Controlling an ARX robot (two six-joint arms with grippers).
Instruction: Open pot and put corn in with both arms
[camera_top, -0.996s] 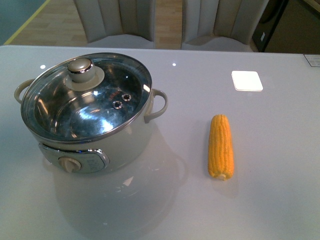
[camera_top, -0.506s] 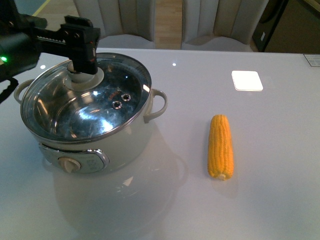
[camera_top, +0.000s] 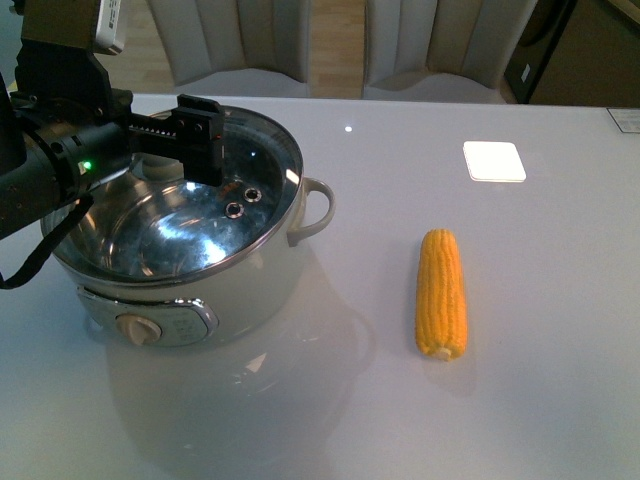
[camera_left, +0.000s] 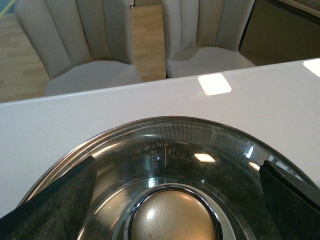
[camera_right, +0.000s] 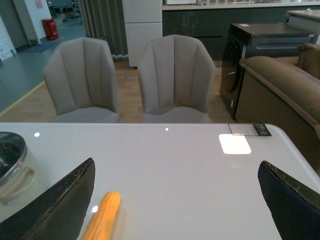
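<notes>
Two pale chairs (camera_top: 230, 40) stand past the far edge of the white surface (camera_top: 560, 400), and a bright white square (camera_top: 494, 161) lies on it beyond the corn (camera_top: 442, 293). Nothing stands between the corn and the pot (camera_top: 250, 290). The pot sits to the left with its glass lid (camera_top: 255, 165) on. My left arm (camera_top: 50, 170) reaches over that lid and hides the knob (camera_left: 172, 220) from the front.

The corn lies flat on the surface, right of the pot and well apart from it. Its long axis runs nearly straight away from me, pale stub end nearest and tapered tip toward the chairs.

The left pincer (camera_top: 203, 142) hovers over the knob. Its fingers (camera_left: 55, 200) are spread wide to either side, gripping nothing. The right pincer (camera_right: 175, 170) gapes just as wide and empty, with the corn below it.
</notes>
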